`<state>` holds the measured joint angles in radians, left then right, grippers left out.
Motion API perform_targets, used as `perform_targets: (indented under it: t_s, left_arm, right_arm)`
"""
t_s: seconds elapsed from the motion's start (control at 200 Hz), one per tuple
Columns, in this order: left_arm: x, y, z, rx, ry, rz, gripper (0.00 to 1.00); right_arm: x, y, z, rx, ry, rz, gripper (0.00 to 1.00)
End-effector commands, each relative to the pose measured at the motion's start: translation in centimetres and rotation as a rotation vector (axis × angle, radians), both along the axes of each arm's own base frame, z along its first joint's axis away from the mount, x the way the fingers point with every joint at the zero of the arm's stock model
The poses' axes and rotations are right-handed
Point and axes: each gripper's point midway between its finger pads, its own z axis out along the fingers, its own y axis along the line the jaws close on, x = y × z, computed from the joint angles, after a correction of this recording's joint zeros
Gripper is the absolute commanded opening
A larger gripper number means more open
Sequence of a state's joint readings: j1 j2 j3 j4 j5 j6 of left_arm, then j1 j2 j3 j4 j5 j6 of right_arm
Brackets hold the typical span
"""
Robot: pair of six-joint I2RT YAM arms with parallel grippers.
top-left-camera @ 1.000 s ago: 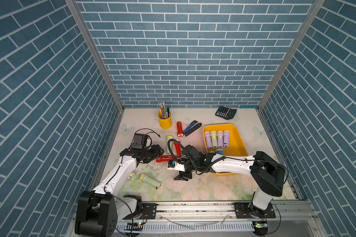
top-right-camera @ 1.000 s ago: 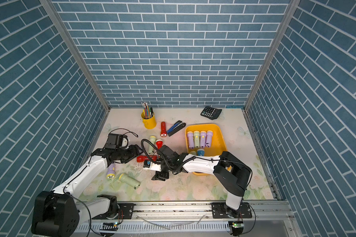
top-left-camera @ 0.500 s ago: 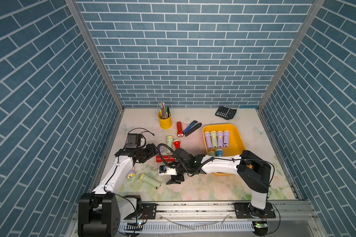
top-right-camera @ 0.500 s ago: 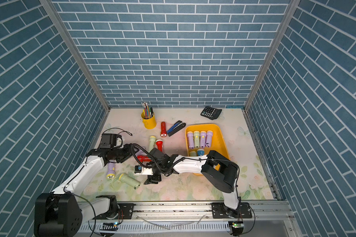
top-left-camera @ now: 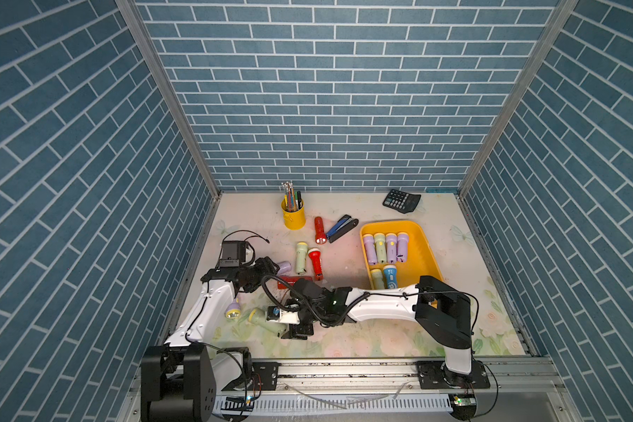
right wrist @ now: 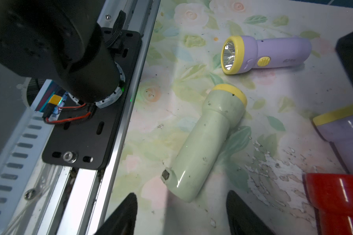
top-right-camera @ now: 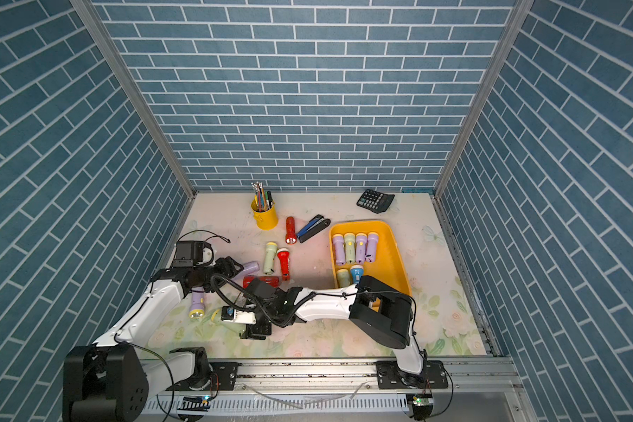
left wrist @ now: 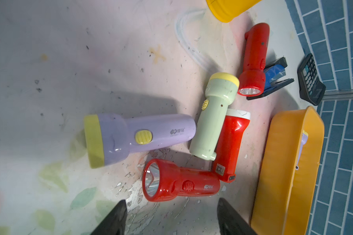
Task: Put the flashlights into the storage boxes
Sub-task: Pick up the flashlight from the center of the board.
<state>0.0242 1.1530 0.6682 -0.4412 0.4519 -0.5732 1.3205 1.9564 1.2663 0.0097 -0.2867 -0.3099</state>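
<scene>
Right pincer agape, seemingly over green flashlight.

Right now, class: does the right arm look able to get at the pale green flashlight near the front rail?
Probably yes: the right claw is open, pointed at the tail of the pale green flashlight, with nothing between them.

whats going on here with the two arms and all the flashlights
Flashlights are going into the yellow tray; six already show there. The right hand, open, is lined up on a pale green flashlight. The left hand, also open, hovers by a red flashlight among the loose ones. Neither holds anything.
</scene>
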Motion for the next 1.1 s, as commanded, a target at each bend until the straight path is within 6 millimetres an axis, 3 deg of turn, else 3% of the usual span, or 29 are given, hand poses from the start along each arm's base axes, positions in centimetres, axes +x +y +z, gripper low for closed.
perform_targets:
  t_s: [0.0,0.165,0.39,0.805,1.095]
  left_arm:
    - [0.3,0.1,-0.1,-0.023,-0.015,0.018,0.71]
    - [0.6,0.1,-0.2,-0.038,-0.021,0.008,0.71]
    - [1.3,0.6,0.1,-0.083,-0.022,0.007,0.70]
    - [1.5,1.2,0.2,-0.093,-0.025,0.009,0.70]
    - [2.0,2.1,0.7,-0.097,-0.047,0.037,0.70]
  right_arm:
    - [1.3,0.1,-0.7,-0.005,-0.041,-0.095,0.71]
    - [1.1,0.7,-2.4,-0.083,-0.105,-0.096,0.70]
    - [0.9,1.7,-2.3,-0.100,-0.122,-0.079,0.69]
    - [-1.7,3.6,-2.2,-0.111,-0.099,-0.050,0.69]
    - [0.3,4.4,-3.1,-0.157,-0.164,-0.148,0.66]
